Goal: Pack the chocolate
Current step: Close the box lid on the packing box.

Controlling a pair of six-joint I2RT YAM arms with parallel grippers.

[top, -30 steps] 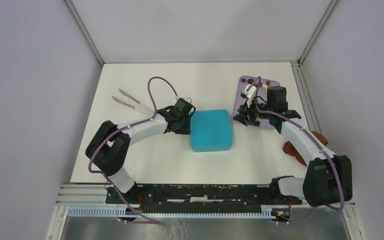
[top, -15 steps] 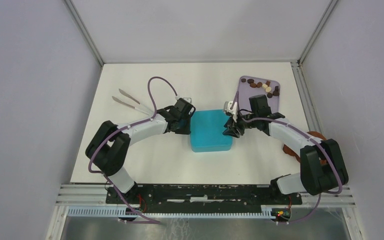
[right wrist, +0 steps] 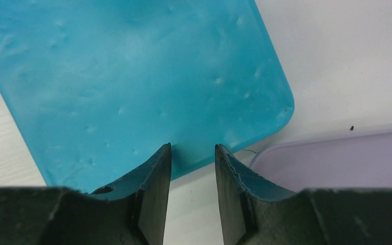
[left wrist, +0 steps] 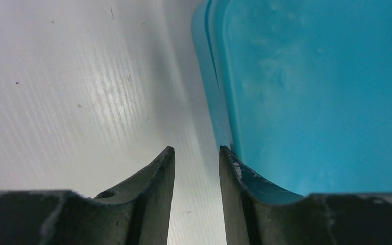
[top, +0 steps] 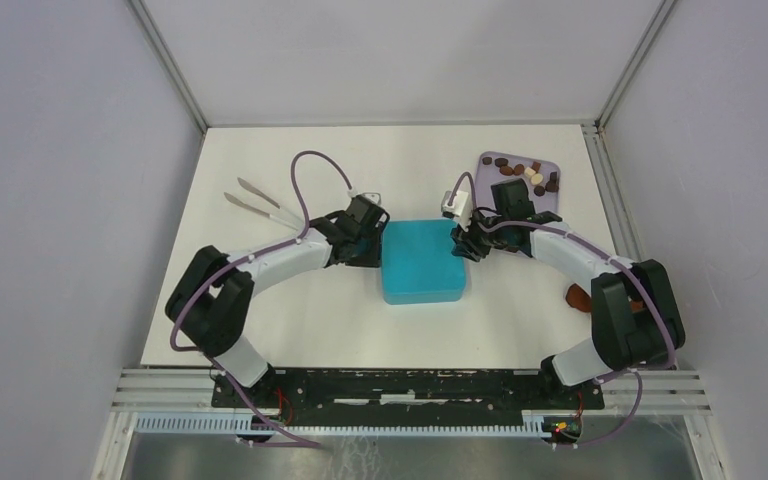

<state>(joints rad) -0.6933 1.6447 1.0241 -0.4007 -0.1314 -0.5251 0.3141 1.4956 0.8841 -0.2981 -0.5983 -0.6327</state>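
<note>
The teal box (top: 420,262) lies closed in the middle of the table. Several chocolate pieces (top: 526,176), dark, brown and cream, lie at the far end of a lilac tray (top: 490,185). My left gripper (top: 368,243) sits low at the box's left side. In the left wrist view the left gripper (left wrist: 196,153) is open over bare table, its right finger against the box's (left wrist: 311,92) edge. My right gripper (top: 467,245) is at the box's right edge. The right gripper (right wrist: 193,148) is open and empty, with the box's (right wrist: 132,76) rim just beyond its tips and the tray (right wrist: 337,158) to the right.
Metal tongs (top: 257,205) lie on the table at the far left, behind the left arm. A reddish-brown cloth (top: 578,295) shows partly behind the right arm at the right side. Grey walls enclose the table on three sides.
My right arm has swung left from over the lilac tray to the box's right edge, uncovering the chocolate. The left arm has stayed at the box's left side, its jaws a little wider.
</note>
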